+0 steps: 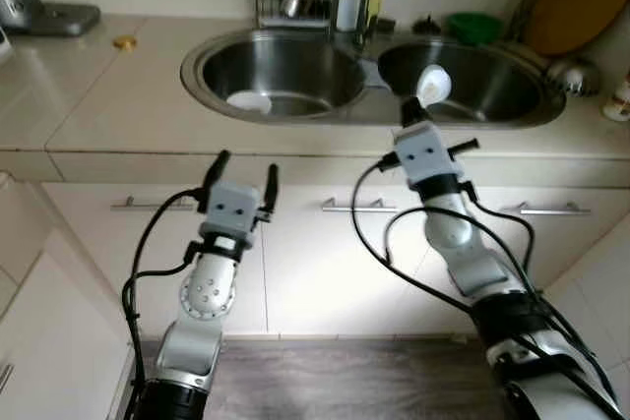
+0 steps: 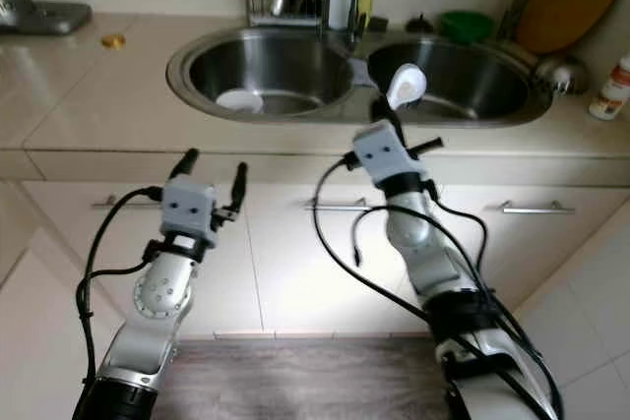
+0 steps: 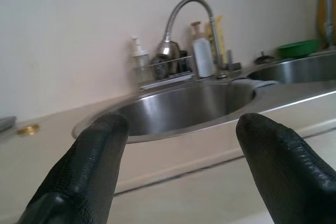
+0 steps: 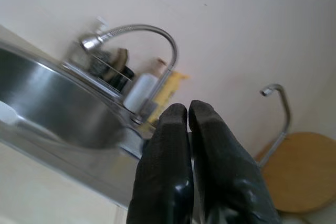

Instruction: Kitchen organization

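Right gripper lifts a white spoon at the sink.
Fingers clenched on the handle, bowl upright at upper centre, over the right basin; left gripper released, lower left.

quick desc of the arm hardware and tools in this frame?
Both arms are silver jointed segments with loose black cables looping alongside. Each wrist carries a pale grey boxy housing with two small dark dots. The left tool and right tool each have two long black textured fingers. Darker black cuffs sit lower on both arms.
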